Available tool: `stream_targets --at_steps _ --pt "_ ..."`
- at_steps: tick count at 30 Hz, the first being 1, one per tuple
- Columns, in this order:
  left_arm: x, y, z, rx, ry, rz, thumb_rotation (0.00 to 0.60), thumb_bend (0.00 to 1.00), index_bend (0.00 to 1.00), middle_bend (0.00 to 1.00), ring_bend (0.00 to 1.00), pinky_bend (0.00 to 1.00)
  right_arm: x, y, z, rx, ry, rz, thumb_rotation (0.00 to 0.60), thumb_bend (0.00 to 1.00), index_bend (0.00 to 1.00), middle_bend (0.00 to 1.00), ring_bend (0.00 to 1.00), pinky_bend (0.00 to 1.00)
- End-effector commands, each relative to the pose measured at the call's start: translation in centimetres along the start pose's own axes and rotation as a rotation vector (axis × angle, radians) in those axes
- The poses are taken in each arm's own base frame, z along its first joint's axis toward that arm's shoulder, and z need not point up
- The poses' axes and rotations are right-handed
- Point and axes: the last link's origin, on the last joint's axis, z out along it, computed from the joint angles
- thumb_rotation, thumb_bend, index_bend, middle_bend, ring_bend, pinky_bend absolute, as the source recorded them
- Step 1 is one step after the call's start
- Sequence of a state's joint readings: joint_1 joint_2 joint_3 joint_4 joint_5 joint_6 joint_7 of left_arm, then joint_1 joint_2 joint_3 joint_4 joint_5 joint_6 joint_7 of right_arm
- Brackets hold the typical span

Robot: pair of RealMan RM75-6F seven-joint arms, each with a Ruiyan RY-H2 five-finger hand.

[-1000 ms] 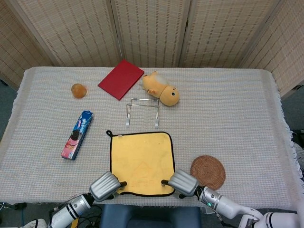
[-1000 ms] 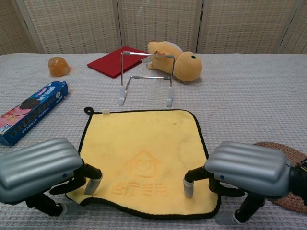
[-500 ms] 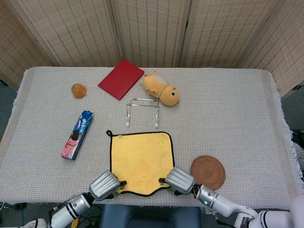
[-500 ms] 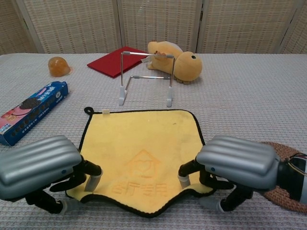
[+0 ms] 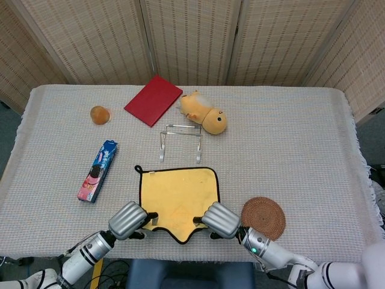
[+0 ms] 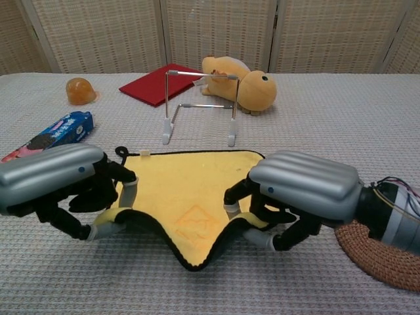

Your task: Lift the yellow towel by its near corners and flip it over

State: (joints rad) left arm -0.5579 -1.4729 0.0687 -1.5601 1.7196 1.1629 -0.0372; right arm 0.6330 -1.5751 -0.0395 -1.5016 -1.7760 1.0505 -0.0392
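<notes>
The yellow towel (image 5: pixel 177 197) (image 6: pixel 187 190) with black edging lies on the near middle of the table. Its two near corners are raised off the cloth, and the near edge sags between them into a point. My left hand (image 5: pixel 127 220) (image 6: pixel 56 185) pinches the near left corner. My right hand (image 5: pixel 219 219) (image 6: pixel 298 189) pinches the near right corner. The towel's far edge still lies flat on the table, with a small loop at its far left corner.
A wire rack (image 5: pixel 180 141) (image 6: pixel 200 105) stands just beyond the towel, with a plush toy (image 5: pixel 204 113) and a red book (image 5: pixel 153 99) behind it. A blue cookie box (image 5: pixel 97 170) and an orange object (image 5: pixel 100 114) lie left. A woven coaster (image 5: pixel 263 218) sits right.
Both hands have closed on the near corners and risen, moving forward over the table. The towel's near edge has lifted and now droops between them.
</notes>
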Motion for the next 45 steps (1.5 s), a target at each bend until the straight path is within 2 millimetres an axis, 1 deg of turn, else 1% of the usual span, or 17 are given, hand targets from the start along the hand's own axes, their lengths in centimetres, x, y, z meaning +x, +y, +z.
stream_targets --at_steps 1,5,13,17,24,29,33,42,45 --pt "2.7 -0.9 1.0 0.03 0.063 -0.069 0.6 0.42 0.66 0.96 0.87 0.97 1.8 0.3 0.8 -0.012 0.069 0.011 0.6 0.52 0.64 0.96 0.99 1.0" --pt "5.8 -2.1 2.1 0.056 0.139 -0.095 0.6 0.42 0.67 0.96 0.87 0.97 4.4 0.7 1.8 -0.026 0.146 -0.007 0.6 0.52 0.64 0.96 0.99 1.0" --pt "10.9 -3.7 4.4 0.092 0.224 -0.138 0.6 0.42 0.67 0.96 0.87 0.97 9.3 1.6 3.8 -0.074 0.274 -0.025 0.6 0.52 0.64 0.96 0.99 1.0" --pt "13.3 -3.9 6.0 0.094 0.257 -0.114 0.6 0.41 0.67 0.96 0.87 0.97 11.8 1.8 4.9 -0.096 0.332 -0.023 0.6 0.52 0.64 0.96 0.99 1.0" --pt "16.7 -4.0 8.9 0.119 0.291 -0.102 0.6 0.41 0.67 0.96 0.87 0.97 15.2 2.8 6.6 -0.152 0.414 -0.03 0.6 0.52 0.64 0.97 0.99 1.0" --pt "18.6 -4.6 10.8 0.165 0.315 -0.076 0.6 0.41 0.67 0.96 0.87 0.97 16.6 3.5 7.5 -0.196 0.439 -0.03 0.6 0.52 0.65 0.97 0.99 1.0" --pt "19.5 -5.1 12.1 0.195 0.325 -0.037 0.6 0.41 0.67 0.96 0.86 0.97 17.2 4.4 8.2 -0.238 0.456 -0.034 0.6 0.52 0.65 0.97 0.99 1.0" --pt "20.7 -6.7 15.1 0.279 0.332 0.072 0.6 0.41 0.68 0.96 0.86 0.97 17.4 6.4 9.6 -0.331 0.471 -0.026 0.6 0.52 0.66 0.97 1.0 1.0" --pt "21.2 -7.2 15.8 0.303 0.346 0.092 0.6 0.41 0.68 0.96 0.86 0.97 17.6 6.9 10.3 -0.351 0.482 -0.032 0.6 0.52 0.66 0.97 1.0 1.0"
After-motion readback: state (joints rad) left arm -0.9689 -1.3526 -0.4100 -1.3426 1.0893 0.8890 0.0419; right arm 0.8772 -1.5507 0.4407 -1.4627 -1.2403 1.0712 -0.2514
